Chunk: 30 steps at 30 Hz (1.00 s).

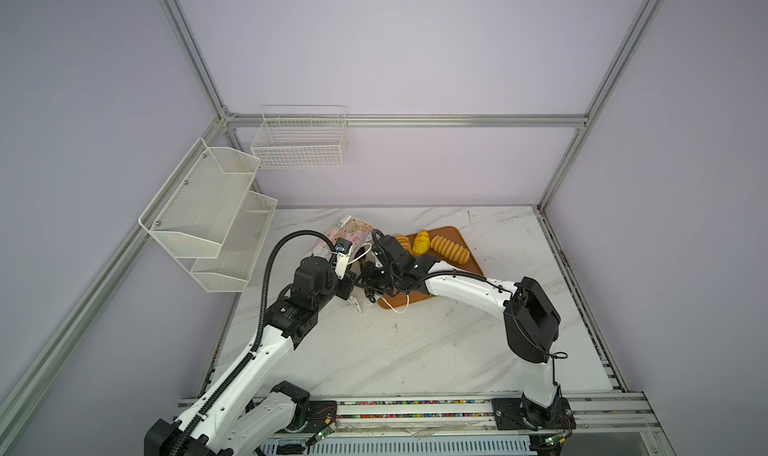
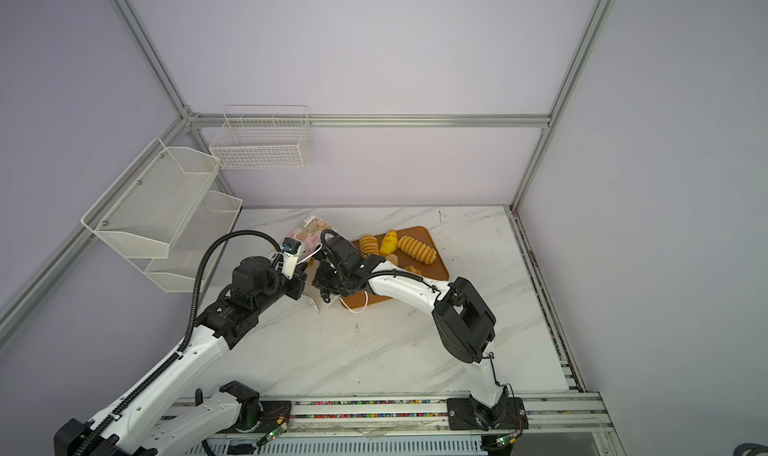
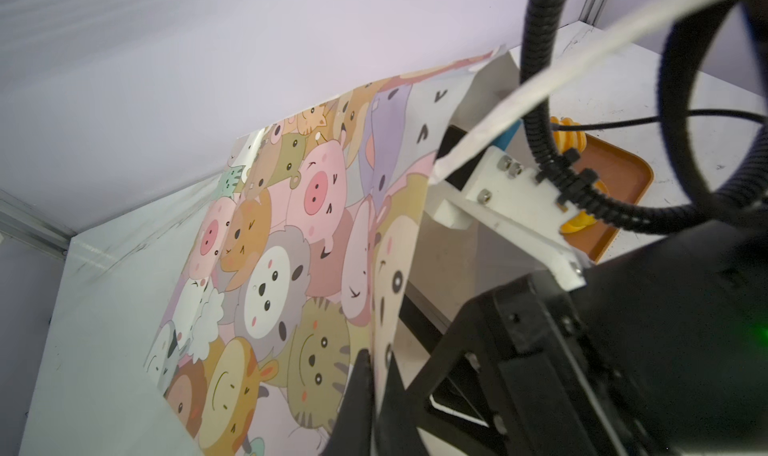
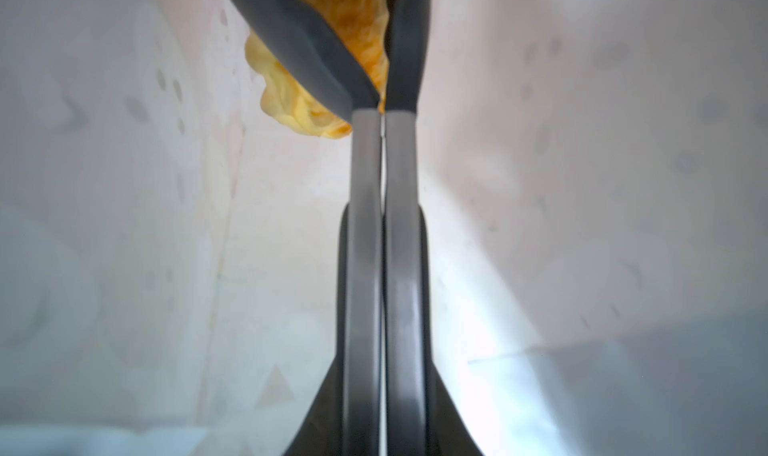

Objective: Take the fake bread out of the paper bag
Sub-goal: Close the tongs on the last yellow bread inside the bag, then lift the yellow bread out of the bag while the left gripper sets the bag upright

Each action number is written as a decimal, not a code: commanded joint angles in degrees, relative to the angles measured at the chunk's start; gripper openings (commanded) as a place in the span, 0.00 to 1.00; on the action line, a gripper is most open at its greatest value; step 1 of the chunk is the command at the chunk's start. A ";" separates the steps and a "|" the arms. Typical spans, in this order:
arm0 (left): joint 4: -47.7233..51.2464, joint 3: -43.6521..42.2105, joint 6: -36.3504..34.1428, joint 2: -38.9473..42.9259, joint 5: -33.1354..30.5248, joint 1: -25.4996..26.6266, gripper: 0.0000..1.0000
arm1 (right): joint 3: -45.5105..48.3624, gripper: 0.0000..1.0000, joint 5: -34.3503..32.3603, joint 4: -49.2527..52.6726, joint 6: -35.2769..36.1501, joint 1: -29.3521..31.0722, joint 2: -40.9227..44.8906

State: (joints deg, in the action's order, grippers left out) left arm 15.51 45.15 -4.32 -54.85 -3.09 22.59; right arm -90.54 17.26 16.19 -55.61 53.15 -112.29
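The paper bag (image 1: 353,229) (image 2: 311,228), printed with pastel cartoon animals, lies at the back left of the table next to the tray. My left gripper (image 3: 376,360) is shut on the bag's (image 3: 291,246) rim and holds its mouth apart. My right gripper (image 4: 345,0) reaches inside the bag (image 4: 124,225) and is shut on a soft golden-yellow piece of fake bread (image 4: 291,96). In both top views its fingers are hidden by the bag and the wrist. More fake bread lies on the tray: a long ridged roll (image 1: 449,249) (image 2: 417,249), a yellow bun (image 1: 420,241) and a ridged piece (image 1: 402,241).
The orange-brown tray (image 1: 455,234) (image 2: 420,231) sits just right of the bag. A white cable from my right wrist loops over its front edge. A wire basket (image 1: 299,142) hangs on the back wall and a two-tier mesh shelf (image 1: 212,212) on the left wall.
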 commanded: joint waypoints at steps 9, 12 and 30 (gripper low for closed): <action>-0.06 3.95 0.88 -2.64 -5.47 0.17 0.00 | 2.66 0.00 -3.09 2.39 2.33 1.87 5.82; 1.24 6.05 1.90 -4.21 -8.79 0.17 0.00 | 2.35 0.00 -3.54 3.92 3.03 2.18 6.74; 9.32 22.69 3.13 -15.26 -15.24 -1.51 0.00 | -3.68 0.00 -1.86 11.79 10.35 2.67 8.59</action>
State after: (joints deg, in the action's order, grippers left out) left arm 22.83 59.00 -2.52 -69.25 -18.24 22.11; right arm -91.05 15.86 26.89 -48.58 55.37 -106.76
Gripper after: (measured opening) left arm 0.049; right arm 0.251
